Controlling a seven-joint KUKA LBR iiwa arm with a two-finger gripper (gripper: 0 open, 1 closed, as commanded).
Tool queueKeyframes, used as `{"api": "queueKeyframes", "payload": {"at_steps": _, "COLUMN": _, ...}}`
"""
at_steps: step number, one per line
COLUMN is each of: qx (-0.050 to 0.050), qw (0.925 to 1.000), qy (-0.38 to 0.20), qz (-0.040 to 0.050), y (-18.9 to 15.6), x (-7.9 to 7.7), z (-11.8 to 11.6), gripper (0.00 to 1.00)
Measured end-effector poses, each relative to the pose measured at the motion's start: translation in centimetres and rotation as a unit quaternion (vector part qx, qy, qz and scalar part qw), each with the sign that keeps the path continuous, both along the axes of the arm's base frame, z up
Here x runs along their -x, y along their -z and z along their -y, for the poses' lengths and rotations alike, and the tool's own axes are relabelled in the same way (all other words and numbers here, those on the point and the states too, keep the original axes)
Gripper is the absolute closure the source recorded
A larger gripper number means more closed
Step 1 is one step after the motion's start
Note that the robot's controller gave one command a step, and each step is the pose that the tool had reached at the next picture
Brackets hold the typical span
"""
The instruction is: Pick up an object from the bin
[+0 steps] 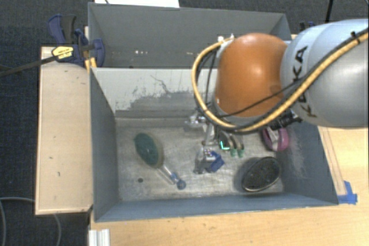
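Bin of grey sheet metal (161, 43), with sloped walls and a scuffed floor, occupied the centre of the frame. Silver-grey robot arm (328, 83) entered from the right edge, carrying a rounded orange cover (251, 75) at its wrist and yellow and black cables looped around that cover. The arm and cover hid the upper right part of the bin floor.

Below the cover, the gripper (204, 161) was lowered to the floor at the lower centre of the bin. Whether it stood spread or closed could not be determined from this view. Its tip was directly at a small blue angular piece (217, 164), which lay just to the right of the tip, on the floor and right of centre. Whether that piece was gripped or merely touched could not be determined.

A black oval dish-like object with a pale rim (259, 174) lay in the lower right corner of the floor, near the blue piece but apart from it. A dark green oval object (148, 148) lay at the left of the floor, well apart from the gripper. A purple rounded object (277, 138) sat above the black oval, partly hidden beneath the arm. A thin clear stick with a blue tip (172, 176) ran from the green oval toward the lower centre, ending short of the gripper.
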State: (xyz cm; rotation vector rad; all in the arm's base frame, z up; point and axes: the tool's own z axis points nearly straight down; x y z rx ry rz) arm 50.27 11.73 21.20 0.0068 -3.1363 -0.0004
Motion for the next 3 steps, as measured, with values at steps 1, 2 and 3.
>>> {"api": "queueKeyframes", "payload": {"at_steps": 1, "qx": -0.001, "qw": 0.9996, "qy": 0.029, "qz": 0.0021, "y": 14.4, "x": -2.5, "z": -8.7, "gripper": 0.0}}
{"api": "queueKeyframes", "payload": {"at_steps": 2, "qx": -0.001, "qw": 0.9994, "qy": 0.033, "qz": 0.0043, "y": 14.0, "x": -2.7, "z": -8.5, "gripper": 1.0}}
{"api": "queueKeyframes", "payload": {"at_steps": 3, "qx": -0.001, "qw": 0.9888, "qy": -0.149, "qz": 0.0073, "y": -2.5, "x": -2.9, "z": -4.6, "gripper": 1.0}}
